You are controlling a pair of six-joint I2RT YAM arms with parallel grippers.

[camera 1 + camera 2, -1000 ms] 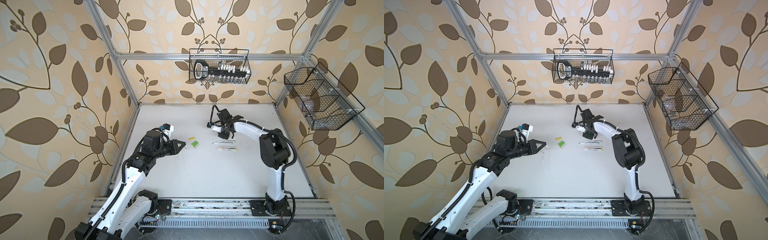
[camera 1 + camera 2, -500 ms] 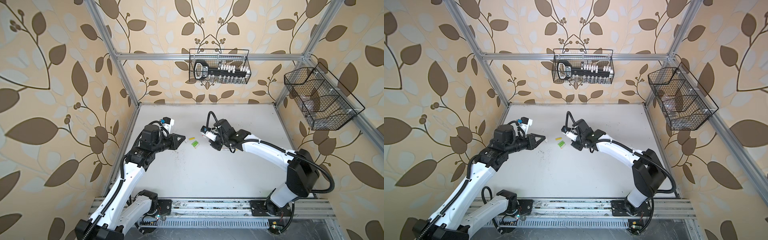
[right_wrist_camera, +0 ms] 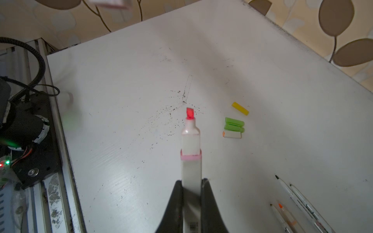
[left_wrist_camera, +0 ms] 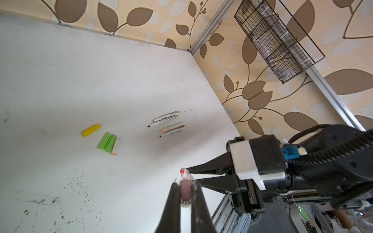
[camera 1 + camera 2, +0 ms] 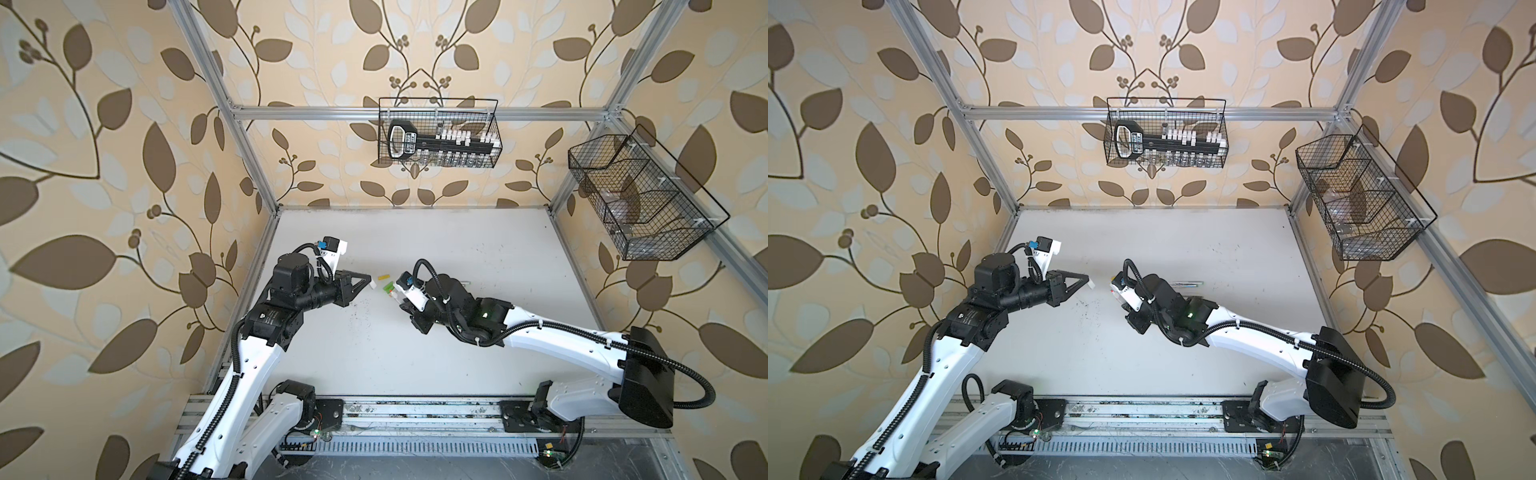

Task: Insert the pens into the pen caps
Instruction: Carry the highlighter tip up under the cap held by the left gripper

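My right claw (image 3: 191,181) is clamped on a pen (image 3: 190,141), its long axis and red tip aimed at the cap (image 4: 185,192) pinched tight in my closed left claw (image 4: 185,184), the tip still well short of the cap's mouth, not yet inside.

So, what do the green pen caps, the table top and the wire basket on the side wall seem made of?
Green pen caps: probably moulded plastic, smooth, slightly glossy, evenly bright colour.
Table top: seemingly white laminate or painted board, matt, scuffed with dark specks.
Wire basket: thin black metal wire, likely coated; the wall shows through its mesh.
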